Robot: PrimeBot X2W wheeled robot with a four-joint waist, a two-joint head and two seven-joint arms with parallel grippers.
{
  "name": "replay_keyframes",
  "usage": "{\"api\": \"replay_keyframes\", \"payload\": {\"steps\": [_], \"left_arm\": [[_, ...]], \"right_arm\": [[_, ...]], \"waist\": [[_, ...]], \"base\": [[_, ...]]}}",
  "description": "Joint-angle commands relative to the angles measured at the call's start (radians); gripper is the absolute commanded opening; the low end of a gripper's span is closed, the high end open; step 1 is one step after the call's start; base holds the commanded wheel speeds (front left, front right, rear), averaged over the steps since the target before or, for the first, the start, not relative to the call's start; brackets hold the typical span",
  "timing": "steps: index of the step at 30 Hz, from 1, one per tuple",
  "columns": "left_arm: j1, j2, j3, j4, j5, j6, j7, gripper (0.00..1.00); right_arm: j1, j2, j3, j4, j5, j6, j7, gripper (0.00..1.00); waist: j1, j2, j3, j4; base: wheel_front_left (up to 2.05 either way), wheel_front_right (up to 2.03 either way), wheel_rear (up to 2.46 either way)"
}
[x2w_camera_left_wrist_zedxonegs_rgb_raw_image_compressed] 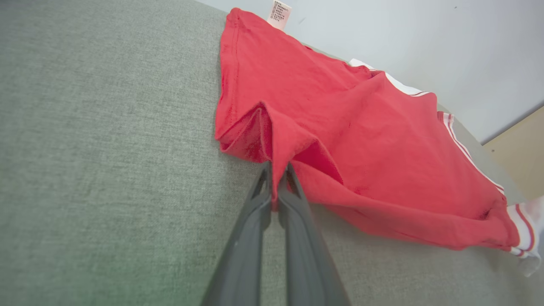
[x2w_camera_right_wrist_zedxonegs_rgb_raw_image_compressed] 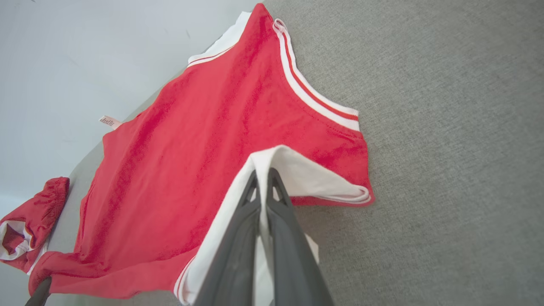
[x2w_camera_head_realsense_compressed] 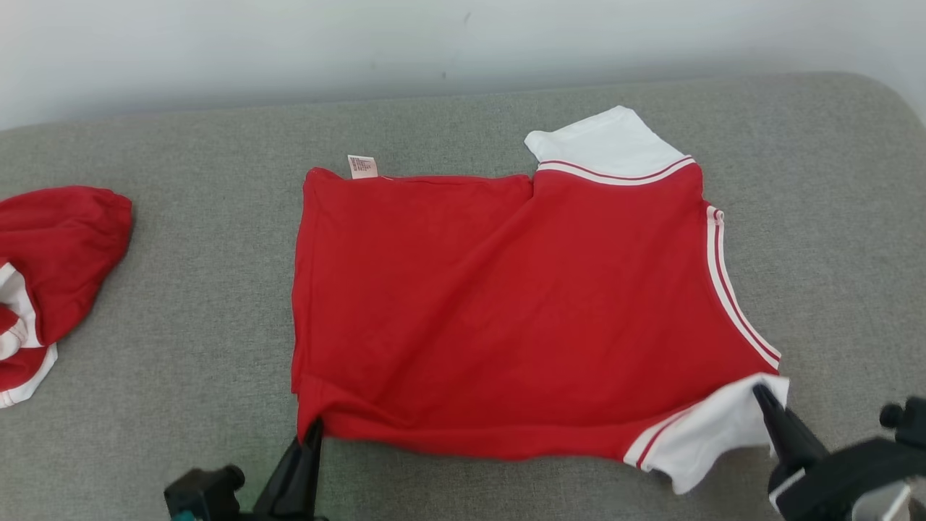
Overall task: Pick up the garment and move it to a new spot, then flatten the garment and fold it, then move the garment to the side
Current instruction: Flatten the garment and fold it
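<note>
Grey cushion [x2w_camera_head_realsense_compressed: 181, 325]: garment [x2w_camera_head_realsense_compressed: 506, 311] lay spread across its middle, mostly flat, with a wrinkle along the near edge. My read was that placing was done and flattening nearly done; the fold and the move aside were not started. Left gripper [x2w_camera_head_realsense_compressed: 312, 430] was pinched shut on the near red hem corner, and right gripper [x2w_camera_head_realsense_compressed: 761, 396] was pinched shut on the near white sleeve. A second red piece [x2w_camera_head_realsense_compressed: 51, 260] sat well apart at far left.

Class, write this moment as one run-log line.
left tool: shut on red shirt hem corner | right tool: shut on white sleeve | surface: grey cushion
</note>
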Motion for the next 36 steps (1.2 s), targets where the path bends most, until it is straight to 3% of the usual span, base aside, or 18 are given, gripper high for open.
{"api": "replay_keyframes", "payload": {"steps": [1,10,18,19,20,21,27,33,36], "left_arm": [[-0.017,0.008,0.001,0.001,0.008,-0.006,0.003,0.0],[-0.135,0.034,-0.005,0.019,0.014,-0.013,0.063,0.0],[-0.218,0.027,-0.017,0.06,0.023,-0.021,0.078,0.0],[-0.226,0.029,-0.018,0.064,0.03,-0.021,0.074,0.0],[-0.233,0.031,-0.019,0.068,0.036,-0.016,0.065,0.44],[-0.236,0.031,-0.02,0.073,0.038,-0.013,0.059,1.0],[-0.215,0.021,-0.003,0.093,0.035,-0.005,0.0,1.0],[-0.146,0.028,0.011,0.111,0.036,0.011,-0.028,1.0],[-0.126,0.028,0.011,0.119,0.044,0.014,-0.033,1.0]], "right_arm": [[-0.022,0.004,-0.003,0.008,0.005,-0.002,0.004,0.0],[-0.287,0.007,-0.029,0.23,-0.03,-0.002,0.044,0.0],[-0.489,-0.009,0.006,0.446,-0.076,-0.002,-0.04,0.0],[-0.504,-0.013,0.013,0.461,-0.079,-0.002,-0.065,0.16],[-0.517,-0.018,0.022,0.476,-0.08,-0.002,-0.095,0.83],[-0.524,-0.022,0.036,0.49,-0.078,-0.002,-0.115,1.0],[-0.482,-0.109,0.143,0.52,-0.039,-0.002,-0.277,1.0],[-0.359,-0.201,0.212,0.503,-0.032,-0.002,-0.358,1.0],[-0.31,-0.216,0.226,0.496,-0.024,-0.002,-0.374,1.0]], "waist": [[-0.0001,0.0,0.003,0.0],[-0.0001,0.0,0.021,0.004],[-0.0001,0.0,0.037,0.002],[-0.0001,0.0,0.038,0.002],[-0.0001,0.0,0.038,0.001],[-0.0001,0.0,0.038,0.002],[-0.0001,0.0,0.018,0.008],[-0.0001,0.0,0.0,0.01],[-0.0001,0.0,0.001,0.008]], "base": [[0.0,0.0,0.0],[0.0,0.0,0.0],[0.0,0.0,0.0],[0.0,0.0,0.0],[0.0,0.0,0.0],[0.0,0.0,0.0],[0.0,0.0,0.0],[0.0,0.0,0.0],[0.0,0.0,0.0]]}}
